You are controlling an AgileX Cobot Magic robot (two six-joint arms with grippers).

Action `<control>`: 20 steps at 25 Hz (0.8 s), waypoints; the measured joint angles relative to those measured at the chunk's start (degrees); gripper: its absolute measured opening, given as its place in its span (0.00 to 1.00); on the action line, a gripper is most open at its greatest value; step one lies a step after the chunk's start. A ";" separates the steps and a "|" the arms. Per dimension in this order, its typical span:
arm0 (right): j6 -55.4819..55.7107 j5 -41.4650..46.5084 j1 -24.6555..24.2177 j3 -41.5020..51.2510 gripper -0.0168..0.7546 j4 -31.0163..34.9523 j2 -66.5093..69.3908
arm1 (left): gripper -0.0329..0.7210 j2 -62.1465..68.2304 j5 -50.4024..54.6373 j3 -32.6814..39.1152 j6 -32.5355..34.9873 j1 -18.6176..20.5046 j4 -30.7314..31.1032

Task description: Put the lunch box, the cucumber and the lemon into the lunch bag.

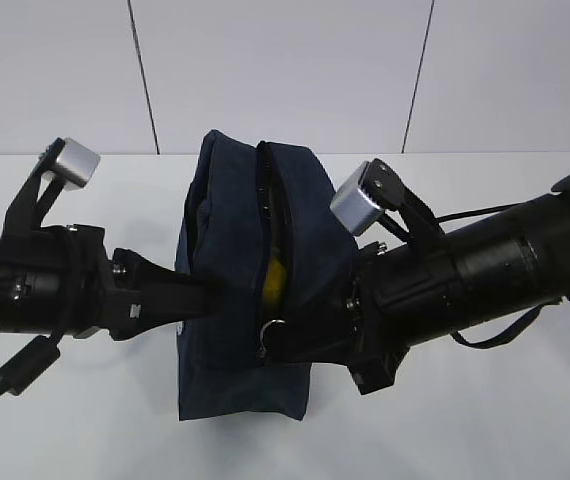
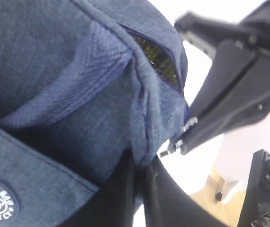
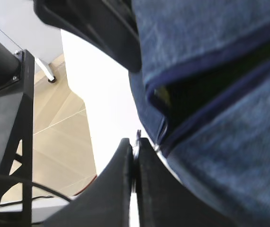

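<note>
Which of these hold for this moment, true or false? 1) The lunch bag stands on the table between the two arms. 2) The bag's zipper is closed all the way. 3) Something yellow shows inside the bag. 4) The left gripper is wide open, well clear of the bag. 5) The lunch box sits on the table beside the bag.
1) True: the lunch bag stands between both arms.
2) False: the zipper gapes open.
3) True: the lemon shows through the opening.
4) False: the left gripper is shut, pinching bag fabric.
5) False: no lunch box is visible on the table.
</note>
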 joint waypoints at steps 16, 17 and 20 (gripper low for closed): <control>0.00 -1.78 0.00 -5.28 0.03 -0.37 -0.41 | 0.04 0.00 -0.22 -0.13 -0.04 0.00 -0.22; 0.00 -1.78 0.00 -5.28 0.03 -0.37 -0.41 | 0.04 0.00 -0.22 -0.13 -0.04 0.00 -0.22; 0.00 -1.78 0.00 -5.28 0.03 -0.37 -0.88 | 0.04 0.00 -0.22 -0.13 -0.04 0.00 -0.22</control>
